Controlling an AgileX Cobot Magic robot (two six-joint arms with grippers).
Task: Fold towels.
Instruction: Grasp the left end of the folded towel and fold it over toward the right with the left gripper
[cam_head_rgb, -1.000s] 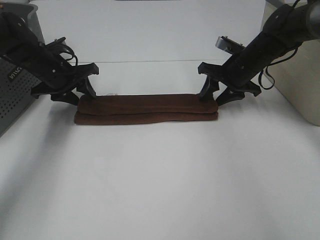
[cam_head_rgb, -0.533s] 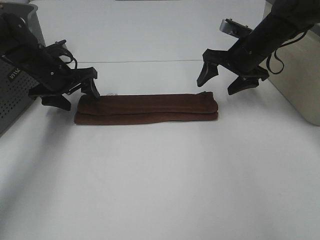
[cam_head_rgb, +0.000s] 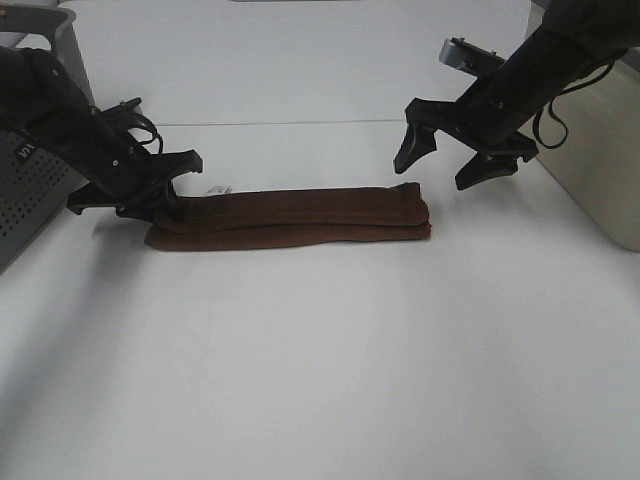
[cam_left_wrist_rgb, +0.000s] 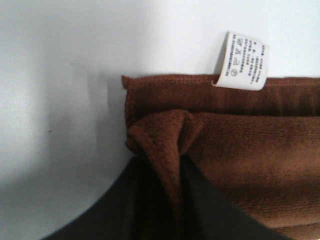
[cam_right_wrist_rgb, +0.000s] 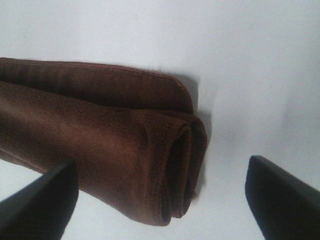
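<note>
Brown terry towel (cam_head_rgb: 290, 213) lies folded into 1 long narrow strip across the white bench (cam_head_rgb: 320, 360), running side to side in the high view. My left pincer (cam_head_rgb: 165, 203) is down at the strip's left end, clamped on a bunched corner of the cloth. My wrist view shows that fold pinched between both fingers (cam_left_wrist_rgb: 210, 210). A white tag (cam_left_wrist_rgb: 241, 61) pokes out from the far edge there. My right pincer (cam_head_rgb: 438, 170) hangs just above the right end, jaws wide apart, touching nothing.
</note>
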